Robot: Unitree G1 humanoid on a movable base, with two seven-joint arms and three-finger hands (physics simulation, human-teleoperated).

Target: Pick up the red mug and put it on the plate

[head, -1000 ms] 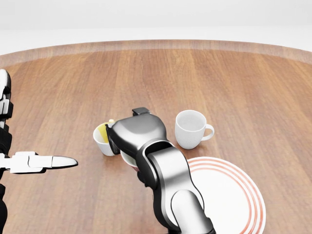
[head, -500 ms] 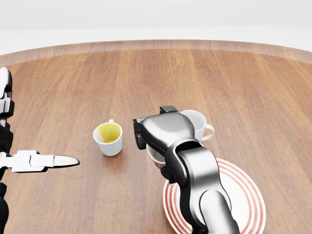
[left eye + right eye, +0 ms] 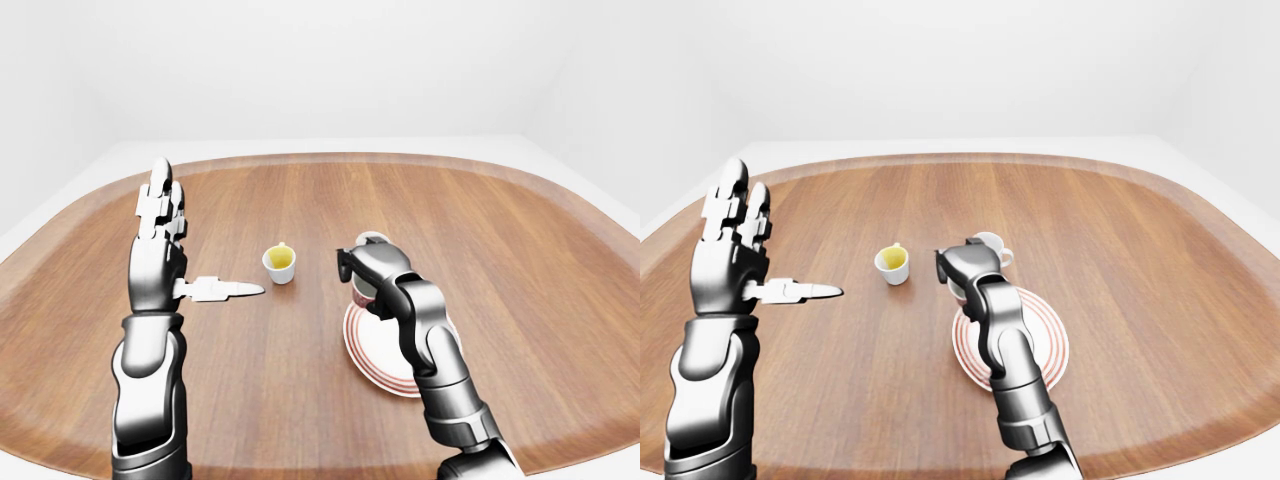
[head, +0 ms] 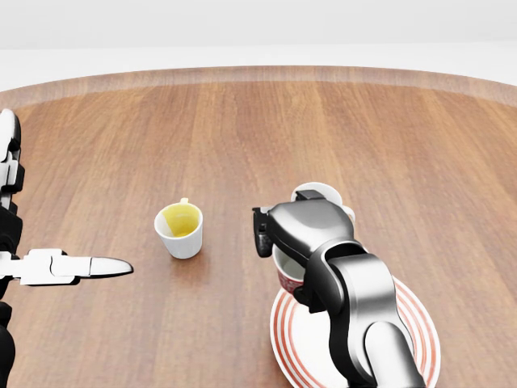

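Now over the plate [image 4: 416, 327] edge instead of beside the yellow cup [image 4: 179, 229], red mug [image 4: 287, 279] clenched in right hand [image 4: 300, 230], left hand [image 3: 157, 225] spread open, ready for lowering.

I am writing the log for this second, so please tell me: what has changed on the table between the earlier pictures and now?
The right hand, holding the red mug, carried it rightward in the head view, away from the yellow-lined cup to the far-left edge of the plate. No release is visible. The white mug, now mostly hidden behind the hand, the yellow-lined cup, the plate and the open left hand stayed where they were.
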